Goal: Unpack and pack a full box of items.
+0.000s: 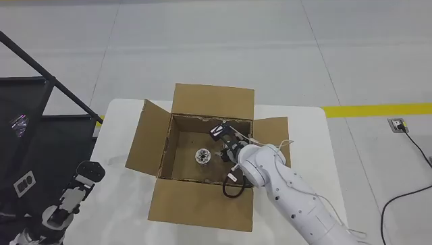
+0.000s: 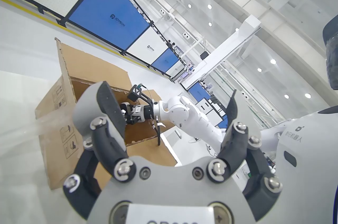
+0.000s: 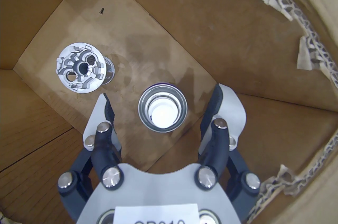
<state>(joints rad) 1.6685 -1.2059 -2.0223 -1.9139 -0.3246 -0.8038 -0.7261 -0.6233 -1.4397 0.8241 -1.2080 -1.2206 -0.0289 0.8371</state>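
A: At the near left edge of the tabletop [image 1: 304, 120], what's the left claw [image 2: 169, 93] doing?
B: Yours is spread wide with nothing in it. It's well apart from the box [image 1: 145, 144] and facing its side.
A: And the box?
B: Cardboard, mid-tabletop, all four flaps folded out. Your right arm goes in from the right-hand side.
A: Right claw [image 3: 161, 95]?
B: Inside the box, pointing down at its floor. Also wide. A metal can [image 3: 162, 108] stands upright between the fingers [image 3: 100, 114] with a gap on both sides and no contact you can see. It has a white cap in the middle and purple showing at the rim.
A: What else is in there?
B: Left of the can, a flanged metal spool [image 3: 79, 68] stands on end on the box floor, near the can but apart from it. Farther off, toward a floor corner, one small dark screw [image 3: 101, 10] lies loose. The inner wall edges are torn and the corrugation is exposed.
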